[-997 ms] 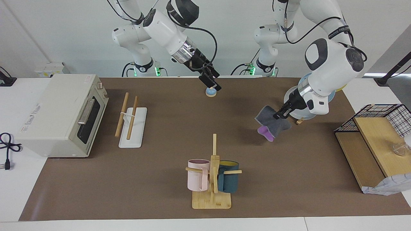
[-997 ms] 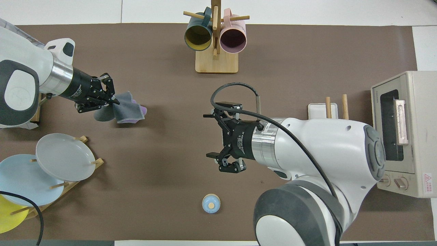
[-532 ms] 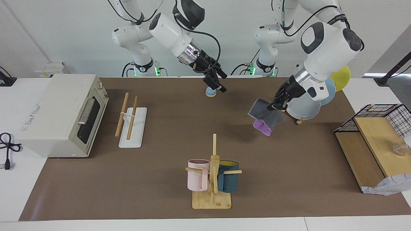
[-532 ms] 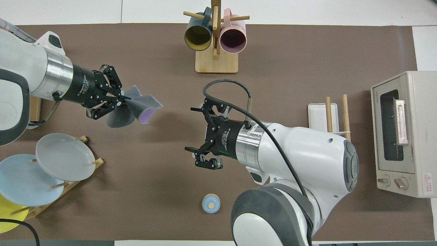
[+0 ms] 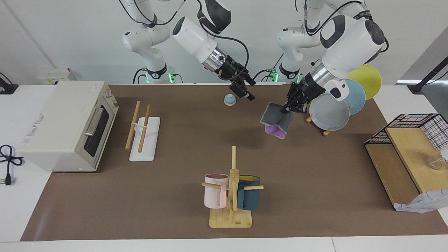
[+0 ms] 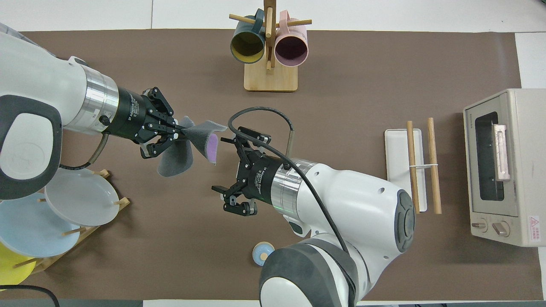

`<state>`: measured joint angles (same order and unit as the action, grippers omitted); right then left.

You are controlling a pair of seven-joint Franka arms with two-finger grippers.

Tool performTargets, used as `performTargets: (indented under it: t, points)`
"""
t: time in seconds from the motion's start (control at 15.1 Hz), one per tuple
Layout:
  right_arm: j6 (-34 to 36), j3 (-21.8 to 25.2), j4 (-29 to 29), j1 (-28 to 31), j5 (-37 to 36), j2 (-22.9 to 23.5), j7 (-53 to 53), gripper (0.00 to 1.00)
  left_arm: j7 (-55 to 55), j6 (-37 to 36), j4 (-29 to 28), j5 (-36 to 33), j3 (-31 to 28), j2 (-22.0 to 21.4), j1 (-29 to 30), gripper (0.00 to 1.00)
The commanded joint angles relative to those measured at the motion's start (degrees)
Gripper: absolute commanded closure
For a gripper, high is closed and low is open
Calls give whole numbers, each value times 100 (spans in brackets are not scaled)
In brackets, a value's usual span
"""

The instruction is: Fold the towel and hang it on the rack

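My left tool (image 5: pixel 287 107) pinches the towel (image 5: pixel 276 120) aloft mid-frame; right tool (image 6: pixel 234 175) gapes wide alongside, probably for handover.

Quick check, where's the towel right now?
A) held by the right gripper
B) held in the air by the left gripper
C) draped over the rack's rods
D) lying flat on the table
B. The left gripper is shut on the towel, which hangs clear of the table, while the right gripper is open in the air close to it and the rack is bare.
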<state>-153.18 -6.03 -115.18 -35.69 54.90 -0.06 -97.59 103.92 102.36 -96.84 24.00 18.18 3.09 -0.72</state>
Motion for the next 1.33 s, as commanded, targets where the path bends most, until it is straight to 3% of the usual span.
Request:
performTargets:
  t: [0.0,0.73,0.86,0.93,1.13,1.26]
  points:
    - [-89,-3,109,10,82,76,-15,0,243,-75,-98,87,10,-150,-95,100]
    - [-116,-3,355,71,91,542,2164,1,629,-119,-178,87,28,-247,-271,100]
    - [-317,-3,408,71,91,621,2192,15,682,-111,-178,87,28,-247,-271,100]
    - [-344,-3,434,71,91,682,2200,29,708,-102,-178,87,28,-247,-271,100]
    - [-344,-3,557,80,100,735,2201,96,726,-93,-186,87,28,-247,-271,100]
    - [-344,-3,584,97,109,735,2201,100,735,-93,-186,87,28,-256,-271,100]
